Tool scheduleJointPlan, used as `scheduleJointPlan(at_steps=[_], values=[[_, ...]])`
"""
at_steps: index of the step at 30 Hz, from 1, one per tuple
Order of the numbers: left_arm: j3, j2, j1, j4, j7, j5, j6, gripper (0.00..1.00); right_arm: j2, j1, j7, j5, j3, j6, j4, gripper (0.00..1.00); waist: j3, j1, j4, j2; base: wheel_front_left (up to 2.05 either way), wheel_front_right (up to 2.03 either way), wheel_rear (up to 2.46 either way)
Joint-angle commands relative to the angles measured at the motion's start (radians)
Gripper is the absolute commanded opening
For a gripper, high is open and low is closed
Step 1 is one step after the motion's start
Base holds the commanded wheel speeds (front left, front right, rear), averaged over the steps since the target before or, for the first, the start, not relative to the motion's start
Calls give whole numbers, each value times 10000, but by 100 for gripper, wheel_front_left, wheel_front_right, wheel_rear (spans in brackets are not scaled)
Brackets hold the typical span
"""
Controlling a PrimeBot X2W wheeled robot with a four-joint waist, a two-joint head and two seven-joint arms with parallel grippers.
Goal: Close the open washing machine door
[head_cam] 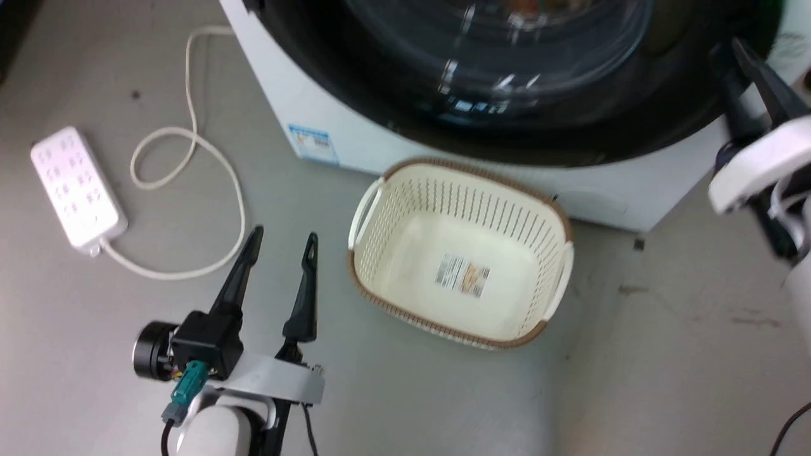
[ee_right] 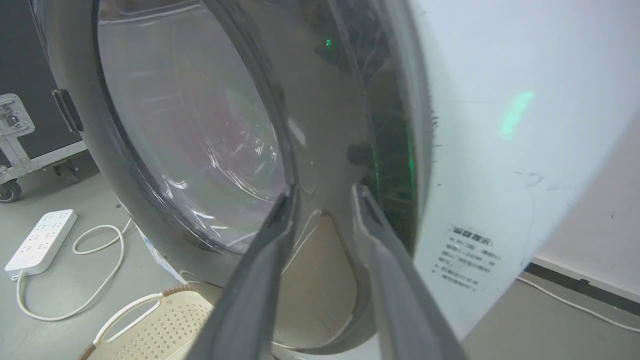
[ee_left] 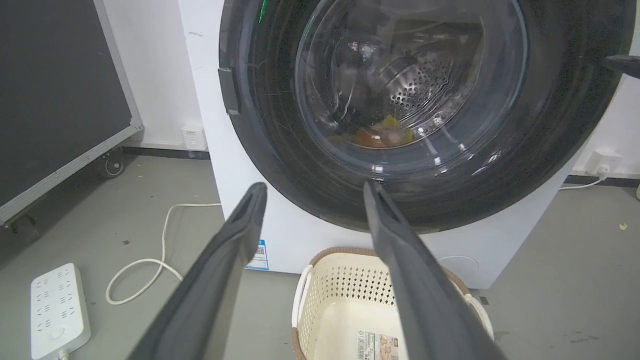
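Observation:
The washing machine door point(ee_left: 280, 165), glossy black with a bulging glass window, lies flat against the front of the white washing machine point(ee_left: 210, 125); the steel drum shows through the glass. My right gripper point(head_cam: 728, 54) is at the door's right edge point(ee_right: 80, 125), its fingers slightly apart and open, with nothing between them point(ee_right: 324, 187). In the left wrist view one of its fingertips point(ee_left: 622, 65) pokes in beside the rim. My left gripper point(head_cam: 284, 235) hovers open low over the floor, left of the basket, pointing at the door's lower part point(ee_left: 315, 187).
A cream perforated basket point(head_cam: 380, 209) stands on the grey floor right below the door. A white power strip point(head_cam: 76, 183) with a looping cable point(head_cam: 190, 139) lies to the left. A black wheeled case point(ee_left: 50, 100) stands further left.

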Motion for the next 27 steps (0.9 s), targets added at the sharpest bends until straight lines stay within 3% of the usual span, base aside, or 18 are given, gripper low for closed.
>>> scheduleJointPlan(at_steps=[1, 8, 18, 23, 27], values=[[76, -2, 176, 96, -43, -11, 23, 100, 132, 465, -78, -10, -106, -21, -285, 100, -613, 0, -275, -1, 0, 0, 0], [461, -2, 708, 708, -43, -147, -66, 100, 722, 2956, -83, -869, -864, -21, -2193, 100, -1942, 0, -960, -1, 0, 0, 0], [669, -3, 1395, 1340, -43, -276, -252, 100, 2778, 6798, -84, -2115, -2920, -21, -4824, 100, -3063, 0, -1625, -1, 0, 0, 0], [722, -3, 1498, 1441, -43, -93, -316, 100, 3286, 7985, -85, -2495, -3487, -21, -5528, 100, -3211, 0, -1691, -1, 0, 0, 0], [782, -3, 1576, 1463, -43, -15, -359, 100, 3373, 8588, -85, -2886, -3375, -21, -5741, 100, -3280, 0, -1723, -1, 0, 0, 0]])
